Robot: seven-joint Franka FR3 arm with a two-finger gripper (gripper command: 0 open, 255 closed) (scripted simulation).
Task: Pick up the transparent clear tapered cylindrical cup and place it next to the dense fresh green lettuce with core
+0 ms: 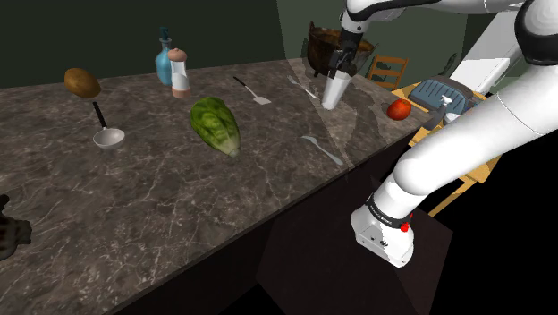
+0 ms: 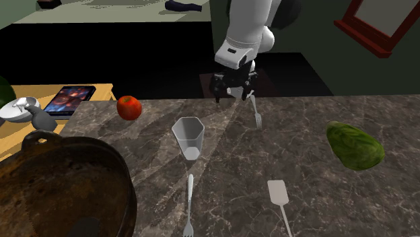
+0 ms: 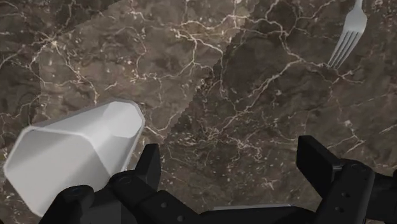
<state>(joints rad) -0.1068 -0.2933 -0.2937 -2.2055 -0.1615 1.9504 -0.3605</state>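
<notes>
The cup (image 1: 334, 92) is a pale, clear, tapered one standing upright on the dark marble counter (image 1: 134, 206), near the far end in the shoulder view. It also shows as the cup (image 2: 188, 137) and the cup (image 3: 76, 149). My black gripper (image 1: 344, 63) hangs open just above and beside it, holding nothing. In the wrist view the gripper (image 3: 232, 172) has its fingers (image 3: 149, 167) wide apart, and the cup lies outside the nearer one, not between them. The green lettuce (image 1: 215, 123) lies mid-counter, well away from the cup; the second exterior view has the lettuce (image 2: 355, 145) at its right.
A fork (image 1: 322, 148) lies near the counter's edge; another fork (image 1: 302, 87) and a spatula (image 1: 253, 92) lie close to the cup. A red tomato (image 1: 399, 108) sits at the counter's corner. A dark bowl (image 2: 60, 182), a shaker (image 1: 180, 73), a ladle (image 1: 107, 134) and a potato (image 1: 81, 82) stand around.
</notes>
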